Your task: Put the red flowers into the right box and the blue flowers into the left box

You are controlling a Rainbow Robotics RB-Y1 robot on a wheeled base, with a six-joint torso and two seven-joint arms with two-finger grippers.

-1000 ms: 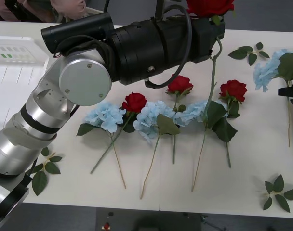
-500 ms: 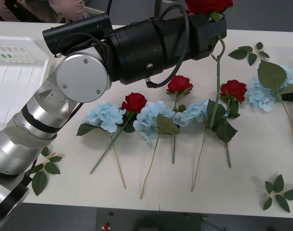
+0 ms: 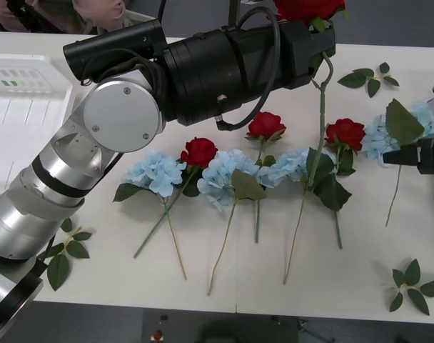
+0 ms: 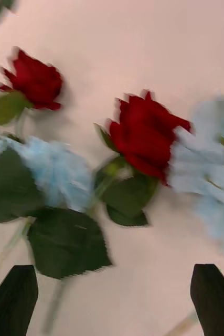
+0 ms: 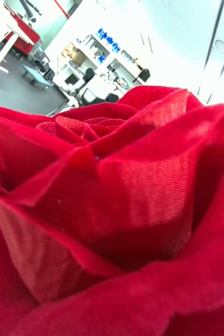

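In the front view, the left arm reaches across the white tabletop, and the left gripper holds a red rose raised above the surface; its stem hangs down from the gripper toward the row of flowers. The fingers are pinching the stem just below the head. Three more red roses lie on the tabletop in a row, heads pointing away from the robot, interleaved with three pale-blue flower clusters. The left box, white and ribbed, sits at the far left edge. At the right edge, the right gripper is just above the tabletop with a fourth blue flower and its large green leaf at its fingers; whether it grips the stem cannot be told from this view. Loose leaf sprigs lie at the tabletop corners.

In the right wrist view, the two black fingers stand spread apart at the corners, nothing visibly between them. Beyond them two red roses and blurred blue clusters lie on the tabletop.

In the left wrist view, the held rose's red petals sit directly before the camera, with a room in the background. The left fingers cannot be told here.
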